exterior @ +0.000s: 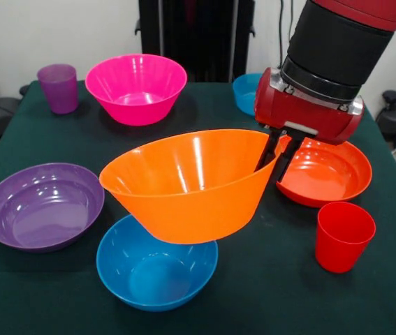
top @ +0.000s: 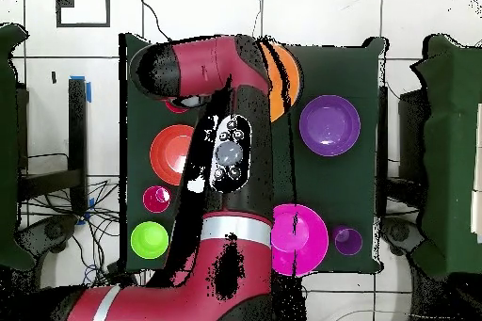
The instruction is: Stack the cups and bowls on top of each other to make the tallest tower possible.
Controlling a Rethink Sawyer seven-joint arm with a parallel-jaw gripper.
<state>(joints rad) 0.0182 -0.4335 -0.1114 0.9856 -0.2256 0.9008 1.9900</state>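
Note:
My gripper [exterior: 276, 159] is shut on the right rim of the large orange bowl [exterior: 194, 185], one finger inside and one outside. The bowl hangs tilted in the air, its low side just over the medium blue bowl [exterior: 156, 269] at the table's front. The overhead view shows only a slice of the orange bowl [top: 285, 82] beside my arm; the gripper and the blue bowl are hidden there. On the table stand a purple bowl [exterior: 42, 206], a pink bowl [exterior: 136, 87], a red-orange bowl [exterior: 327, 171], a red cup [exterior: 344, 236] and a purple cup [exterior: 58, 87]. No tower shows.
A small blue bowl [exterior: 245, 92] sits at the back, partly behind my wrist. A green bowl [top: 149, 239] and a small red round thing [top: 156, 199] lie by the table's left edge in the overhead view. My arm [top: 226, 148] crosses the table's middle.

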